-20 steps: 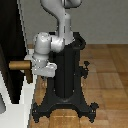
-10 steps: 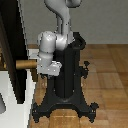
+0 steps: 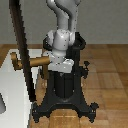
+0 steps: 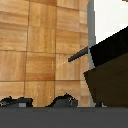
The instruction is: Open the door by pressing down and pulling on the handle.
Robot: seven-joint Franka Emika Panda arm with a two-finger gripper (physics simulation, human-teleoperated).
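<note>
The door (image 3: 22, 47) is a tall, flat black panel seen nearly edge-on at the exterior view's left, leaning slightly and swung out from the white frame (image 3: 12, 97) behind it. Its thin dark edge runs from the top of the picture down towards the floor (image 3: 107, 70). The handle (image 3: 36, 61) is a short tan cylinder that sticks out sideways from the panel at about mid-height and points to the exterior view's right, reaching the claw (image 3: 55, 64). A second tan knob (image 3: 13, 59) shows on the far side of the panel.

In the exterior view the grey-and-white arm (image 3: 62, 30) bends down from above in front of its black pedestal (image 3: 62, 90), and the claw's pale body meets the end of the handle; the fingers are hidden behind that body, so I cannot tell whether they are clenched on the bar or released.

The wrist view gives none of that. It shows wooden floor tiles, a dark slab, probably the door (image 4: 107, 65), filling one side with a white surface beyond it, and a thin grey bar (image 4: 79, 55) jutting out from the slab. Dark blurred shapes lie along the picture's lower edge. The tan handle cannot be made out there.
</note>
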